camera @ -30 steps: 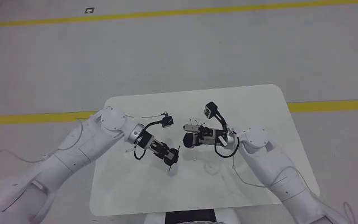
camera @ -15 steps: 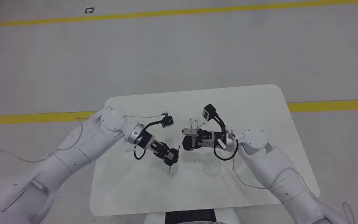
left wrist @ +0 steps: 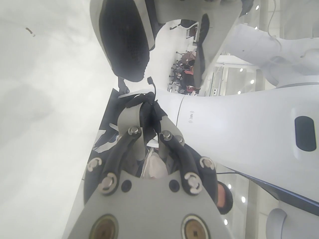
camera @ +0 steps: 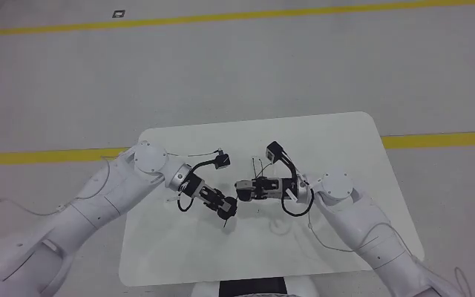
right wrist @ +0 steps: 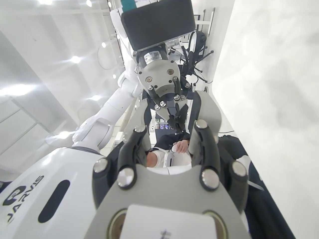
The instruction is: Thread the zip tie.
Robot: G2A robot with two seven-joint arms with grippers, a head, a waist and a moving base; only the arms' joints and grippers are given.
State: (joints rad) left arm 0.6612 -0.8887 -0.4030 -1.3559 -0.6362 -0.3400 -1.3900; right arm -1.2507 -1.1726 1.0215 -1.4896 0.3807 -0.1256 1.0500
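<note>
Your left gripper [left wrist: 147,101] is pinched shut on the thin black plastic zip tie [left wrist: 150,80], whose short free end pokes out past the fingertips. Just to its right, your right gripper [camera: 241,191] faces it with fingers spread, close to that end. Both hang over the middle of the white rounded table [camera: 356,141].
</note>
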